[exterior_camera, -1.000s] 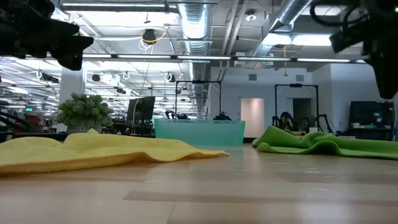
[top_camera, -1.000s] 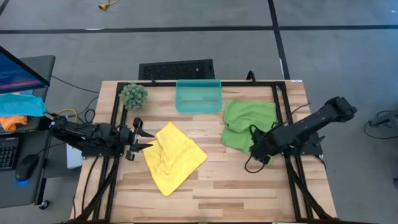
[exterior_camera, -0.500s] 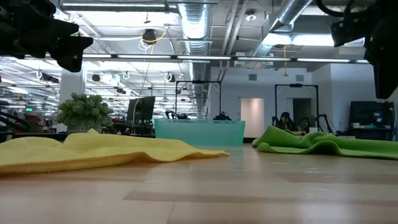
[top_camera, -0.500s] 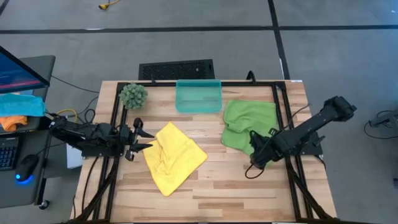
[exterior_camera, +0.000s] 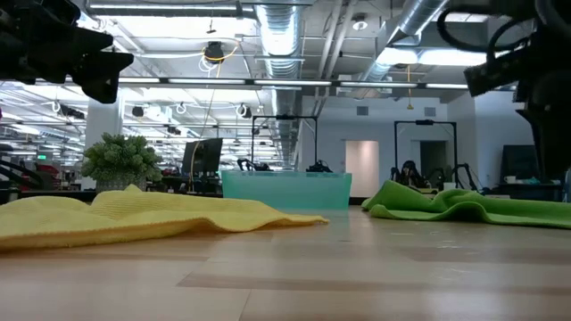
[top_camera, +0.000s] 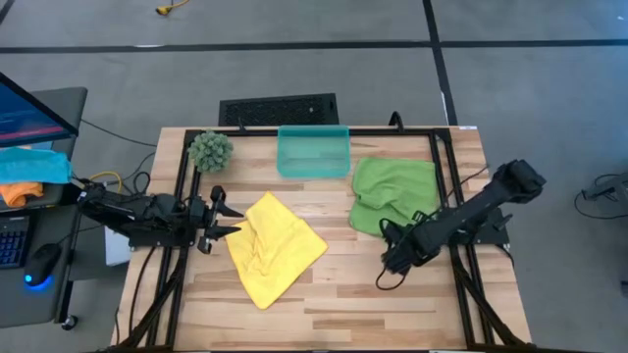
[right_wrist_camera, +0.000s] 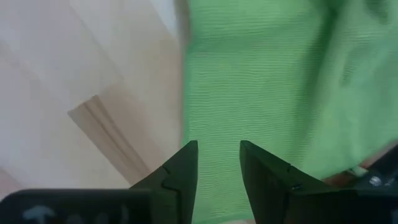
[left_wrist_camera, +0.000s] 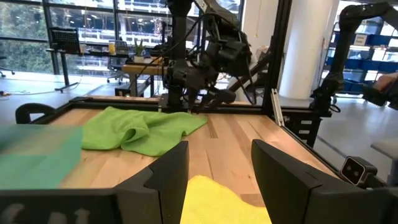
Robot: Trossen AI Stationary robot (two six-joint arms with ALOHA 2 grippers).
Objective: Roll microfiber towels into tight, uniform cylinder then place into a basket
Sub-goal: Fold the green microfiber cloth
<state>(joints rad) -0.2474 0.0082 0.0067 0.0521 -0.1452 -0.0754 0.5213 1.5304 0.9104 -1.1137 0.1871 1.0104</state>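
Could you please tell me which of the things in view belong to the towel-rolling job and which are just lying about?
Belonging to the job:
- yellow towel, crumpled, unrolled, on the table
- green towel, also unrolled
- teal basket, at the table's far edge, no towel in it

Just lying about:
- spiky plant ball, beside the basket
- blue cloth and orange cloth, off the table on the side desk

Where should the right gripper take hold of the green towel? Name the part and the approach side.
Take the green towel at its near edge, probably from above: it lies crumpled and low on the table, and the right gripper is over that edge with fingers parted.
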